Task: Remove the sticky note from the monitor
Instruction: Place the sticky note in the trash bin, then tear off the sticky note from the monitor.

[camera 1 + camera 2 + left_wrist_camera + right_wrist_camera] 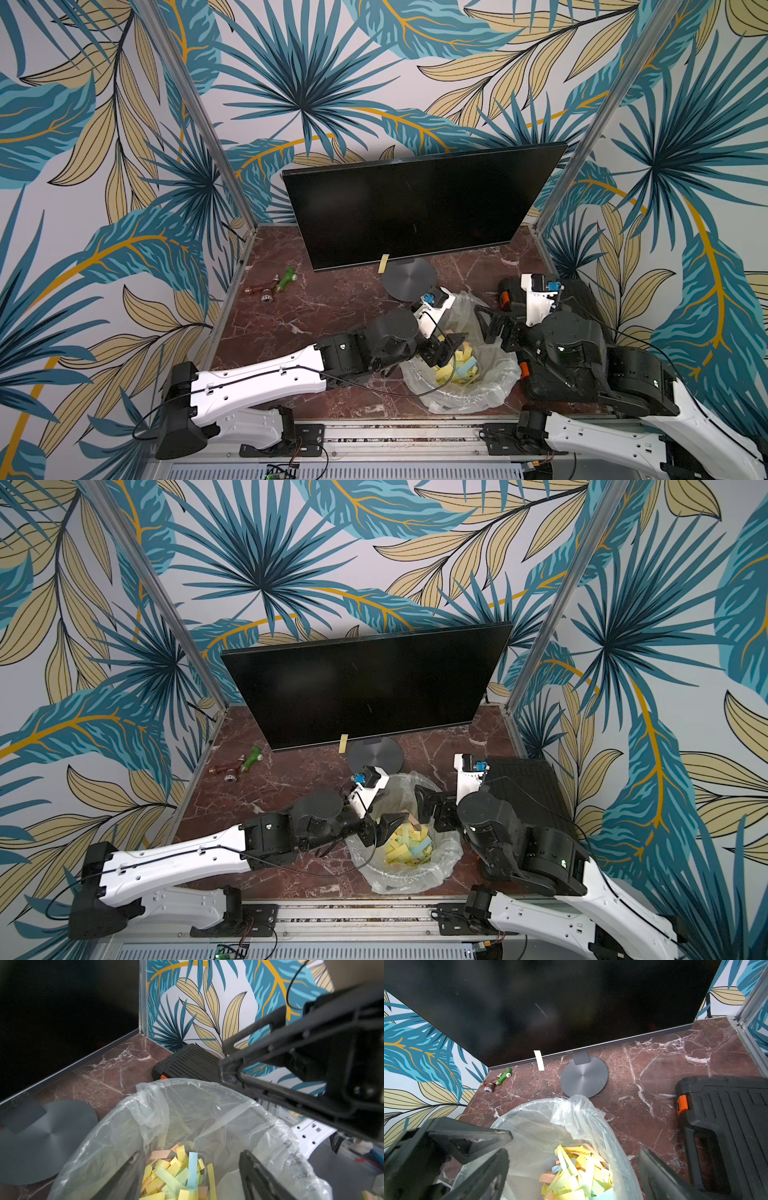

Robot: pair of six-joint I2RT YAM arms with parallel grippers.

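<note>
The sticky note [383, 263] – a narrow yellow strip – clings to the bottom bezel of the monitor [415, 203] and hangs down past it, just beside the round grey foot [409, 280] on the left arm's side; the right wrist view shows it too [539, 1060]. It is well apart from both sets of jaws, which hang over the plastic-lined bin [457, 399] at the near edge of the worktop [311, 316]. The left jaws are released: their fingers [259, 1176] stand wide apart with nothing between them, above a heap of yellow, green, blue and pink paper strips [176, 1176]. The right jaws are likewise spread and hold nothing, their fingers [477, 1142] straddling the bin's rim. Between the jaws and the note lie the bin's crumpled liner and the foot. A small green and brown object [286, 277] lies on the worktop off to the left arm's side. A black ribbed box [726, 1115] with an orange latch sits on the right – in both top views the right arm [582, 357] covers much of it. The left arm's wrist [432, 303] overlaps the foot's near edge. Any writing on the note is too small to make out.
</note>
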